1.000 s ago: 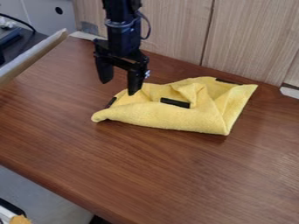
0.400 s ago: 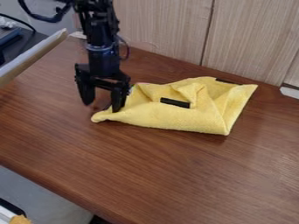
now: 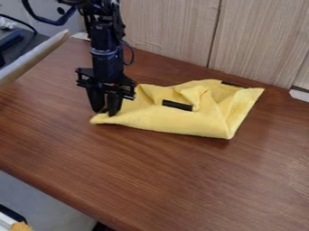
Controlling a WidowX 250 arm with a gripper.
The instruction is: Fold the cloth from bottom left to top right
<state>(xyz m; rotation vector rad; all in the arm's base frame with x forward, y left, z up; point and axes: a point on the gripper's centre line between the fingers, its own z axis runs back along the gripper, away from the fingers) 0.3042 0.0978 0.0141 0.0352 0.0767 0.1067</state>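
Note:
My gripper [image 3: 105, 112] hangs down at the left end of the yellow cloth [image 3: 181, 121], its fingers close together on the cloth's left part just behind the lower-left corner. The cloth lies partly folded, with a straight front edge, a raised crumple near its middle and a pointed corner at the upper right. Dark strips show on its middle and along its back edge. The bit of cloth between the fingertips is mostly hidden by them.
The brown wooden table [image 3: 157, 180] has a wood-panel wall [image 3: 259, 40] behind it. A pale board edge [image 3: 36, 56] rises at the left, with dark equipment beyond it.
The gripper came down leftward and toward the camera to the cloth's left end, and its fingers then drew together. The cloth has since shifted slightly left.

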